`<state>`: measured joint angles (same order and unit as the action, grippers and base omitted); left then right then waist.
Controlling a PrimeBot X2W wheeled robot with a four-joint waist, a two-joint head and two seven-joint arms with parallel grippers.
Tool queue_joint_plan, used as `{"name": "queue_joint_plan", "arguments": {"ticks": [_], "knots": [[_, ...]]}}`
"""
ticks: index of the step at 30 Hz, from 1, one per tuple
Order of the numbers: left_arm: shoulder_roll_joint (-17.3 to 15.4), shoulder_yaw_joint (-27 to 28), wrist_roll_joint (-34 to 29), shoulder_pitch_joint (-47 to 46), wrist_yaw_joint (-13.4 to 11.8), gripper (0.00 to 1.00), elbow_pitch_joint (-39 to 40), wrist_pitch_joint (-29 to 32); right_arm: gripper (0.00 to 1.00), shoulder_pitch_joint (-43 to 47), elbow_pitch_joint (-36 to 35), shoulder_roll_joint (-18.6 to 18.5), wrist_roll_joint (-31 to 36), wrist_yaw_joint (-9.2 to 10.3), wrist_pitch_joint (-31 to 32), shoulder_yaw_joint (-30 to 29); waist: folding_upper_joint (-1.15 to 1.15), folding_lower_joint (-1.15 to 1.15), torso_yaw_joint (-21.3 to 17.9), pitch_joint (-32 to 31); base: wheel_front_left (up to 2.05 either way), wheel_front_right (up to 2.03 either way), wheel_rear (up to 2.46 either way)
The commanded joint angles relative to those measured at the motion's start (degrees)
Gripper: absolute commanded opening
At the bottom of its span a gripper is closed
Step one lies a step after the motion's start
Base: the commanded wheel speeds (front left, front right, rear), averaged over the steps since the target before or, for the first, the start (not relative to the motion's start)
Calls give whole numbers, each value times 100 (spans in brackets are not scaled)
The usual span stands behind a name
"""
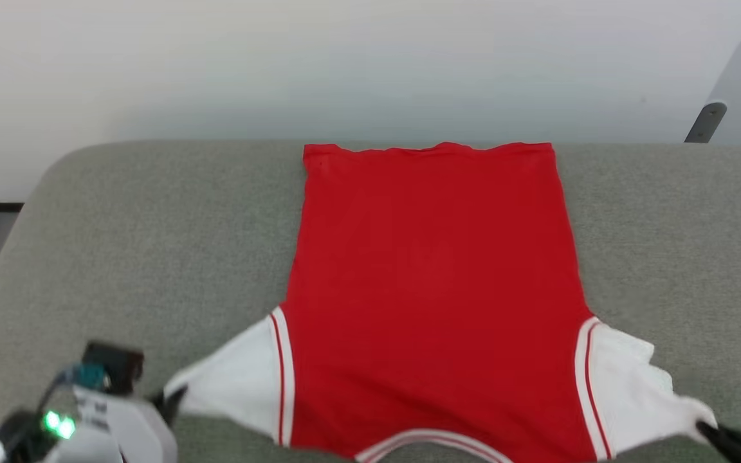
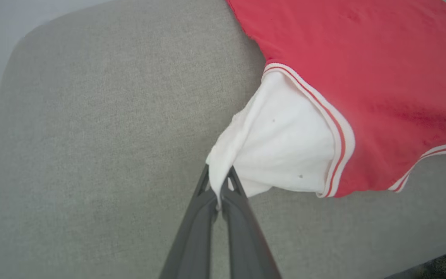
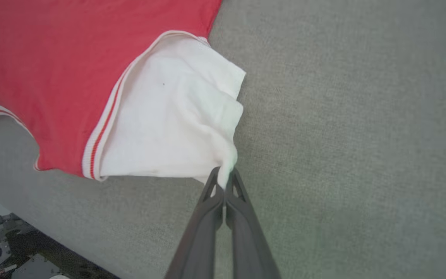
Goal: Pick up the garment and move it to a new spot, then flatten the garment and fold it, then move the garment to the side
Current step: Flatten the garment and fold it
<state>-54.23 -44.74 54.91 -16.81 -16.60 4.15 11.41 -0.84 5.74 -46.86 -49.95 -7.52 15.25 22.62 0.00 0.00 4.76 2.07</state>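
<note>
On the grey cushion (image 1: 152, 225) before you, the garment (image 1: 435, 289) lies spread flat. Its red body runs away from the robot, and its far hem reaches about to the cushion's back edge. The striped neckline (image 1: 431, 444) sits at the bottom of the head view.

Your left gripper (image 1: 168, 400) is clamped on the tip of the left sleeve (image 1: 235, 382). In the left wrist view the two dark fingers meet with a pinch of white cloth between them. That sleeve tapers to a point at the grip and is fairly smooth, with the white-and-red stripe where it joins the red.

Your right gripper (image 1: 708, 429) is likewise closed on the outer corner of the right sleeve (image 1: 628, 379). In the right wrist view white cloth is squeezed between the fingertips. This sleeve is more rumpled, with stepped folds along its far edge.

The two grippers sit well apart, one at each lower corner of the head view, with the garment's whole width between them. The gripped tips are raised off the cushion.

A green light (image 1: 58, 424) glows on the left wrist. A pale wall (image 1: 345, 64) stands behind the cushion.
</note>
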Motion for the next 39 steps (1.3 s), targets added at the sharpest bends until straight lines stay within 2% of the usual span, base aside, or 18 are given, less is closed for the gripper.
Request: {"name": "queue_joint_plan", "arguments": {"ticks": [1, 5, 13, 14, 16, 17, 19, 20, 21, 22, 23, 26, 30, 35, 39], "knots": [[-100, -3, 92, 308, -158, 0, 232, -43, 0, 280, -93, 59, -2, 6, 105, -149, 0, 0, 53, 91, 0, 0, 0], [-176, -12, 166, 668, -342, 0, 414, -168, 0, 667, -176, 225, 109, 5, 300, -392, 0, 0, 117, 181, 0, 0, 0], [79, -71, 138, 749, -401, 0, 313, -366, 0, 794, -42, 587, 410, 6, 603, -653, 0, 0, 156, 308, 0, 0, 0], [129, -80, 119, 722, -399, 0, 285, -386, 7, 745, 5, 637, 477, 5, 637, -667, 0, 0, 157, 329, 0, 0, 0], [242, -56, 147, 660, -407, 0, 230, -435, 2, 653, 133, 737, 582, 6, 694, -649, 0, 0, 153, 373, 0, 0, 0], [280, -57, 132, 633, -414, 0, 197, -450, 12, 583, 225, 809, 622, 6, 701, -671, 0, 0, 149, 394, 0, 0, 0], [373, -70, 90, 563, -413, 0, 165, -465, 20, 486, 410, 900, 717, 5, 739, -606, 0, 0, 152, 442, 0, 0, 0], [408, -84, 71, 533, -404, 0, 155, -461, 31, 437, 508, 930, 759, 6, 751, -567, 0, 0, 160, 461, 0, 0, 0], [431, -93, 68, 510, -387, 0, 136, -454, 49, 386, 576, 987, 780, 7, 735, -534, 0, 0, 167, 479, 0, 0, 0], [445, -98, 70, 488, -370, 0, 118, -456, 84, 323, 641, 1041, 781, 7, 723, -516, 0, 0, 164, 501, 0, 0, 0], [458, -97, 59, 461, -359, 0, 105, -469, 100, 262, 687, 1059, 798, 7, 758, -491, 0, 0, 163, 515, 0, 0, 0], [470, -96, 27, 422, -342, 0, 77, -477, 100, 171, 724, 1043, 733, 13, 943, -498, 0, 0, 163, 552, 0, 0, 0], [468, -87, 4, 422, -383, 0, 102, -509, 100, 59, 410, 787, 684, 15, 1409, -676, 0, 0, 152, 593, 0, 0, 0], [529, -110, -16, 367, -368, 0, 201, -512, 100, -244, -343, 635, 470, 5, 2068, -1364, 0, 0, 209, 697, 0, 0, 0], [661, -160, -66, 178, -255, 0, 215, -464, 100, -797, -795, 681, 748, 5, 2120, -1910, 0, 0, 397, 899, 0, 0, 0]]}}
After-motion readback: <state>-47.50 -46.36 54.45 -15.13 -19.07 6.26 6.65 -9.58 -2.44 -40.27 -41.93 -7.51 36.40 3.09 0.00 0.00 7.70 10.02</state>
